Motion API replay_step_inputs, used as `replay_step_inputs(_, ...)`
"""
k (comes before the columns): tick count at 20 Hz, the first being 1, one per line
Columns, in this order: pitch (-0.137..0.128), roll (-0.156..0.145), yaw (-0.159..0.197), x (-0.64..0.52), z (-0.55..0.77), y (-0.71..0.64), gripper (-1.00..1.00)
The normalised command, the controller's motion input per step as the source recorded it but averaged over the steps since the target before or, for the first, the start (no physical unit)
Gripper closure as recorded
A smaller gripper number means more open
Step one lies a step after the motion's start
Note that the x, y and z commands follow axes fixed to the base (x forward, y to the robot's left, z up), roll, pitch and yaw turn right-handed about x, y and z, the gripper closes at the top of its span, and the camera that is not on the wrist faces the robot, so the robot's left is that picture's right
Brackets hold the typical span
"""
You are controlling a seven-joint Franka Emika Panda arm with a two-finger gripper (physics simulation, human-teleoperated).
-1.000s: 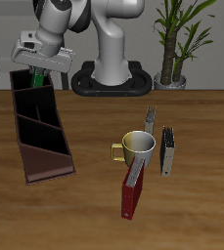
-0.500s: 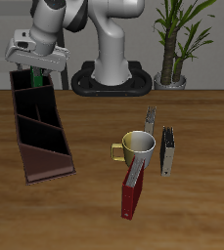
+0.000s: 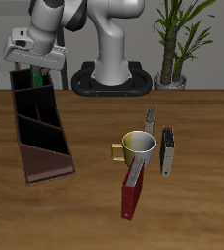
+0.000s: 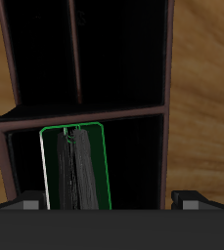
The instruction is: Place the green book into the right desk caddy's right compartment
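Green book point(image 4: 76, 168): thin, bright green cover w/ pale outline edge, dark grey streaky patch down its middle in wrist view; no title or writing readable on it. It stands on edge inside the right compartment point(image 4: 133, 161), the small end section of the right desk caddy point(image 3: 35, 122), farthest back on the table; in exterior view only a green sliver point(image 3: 35, 76) shows above the caddy rim. Gripper point(image 3: 34, 70) sits directly over that section, right above the book; fingertips show wide apart in wrist view, so the jaws stand open and don't grip the book. Caddy: long dark box, open top, reddish-brown sloped panel at its near end; middle section and the section by the sloped panel look dark, contents not discernible. Well apart on the wood table point(image 3: 201, 195): yellow-rimmed mug point(image 3: 138, 146) w/ dark red book point(image 3: 131, 192) standing upright in front of it, a grey-black book point(image 3: 168, 152) just beside the mug, a thinner grey one point(image 3: 151, 119) behind it. No labels legible anywhere. Potted plant point(image 3: 177, 39) at the back.
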Motion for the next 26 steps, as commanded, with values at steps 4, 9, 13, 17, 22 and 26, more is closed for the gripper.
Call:
replay_step_inputs(4,0.003,0.052,0.032,0.01,0.07,0.1,-1.0)
replay_step_inputs(9,0.006,0.076,0.016,0.0,0.11,0.16,-1.0)
replay_step_inputs(13,-0.02,0.086,0.009,-0.04,0.35,0.27,-1.0)
replay_step_inputs(17,-0.018,-0.014,0.005,-0.05,0.2,0.0,-1.0)
replay_step_inputs(22,0.009,-0.013,0.013,-0.02,0.07,0.06,-1.0)
replay_step_inputs(26,0.023,-0.036,-0.031,-0.08,0.18,0.07,-1.0)
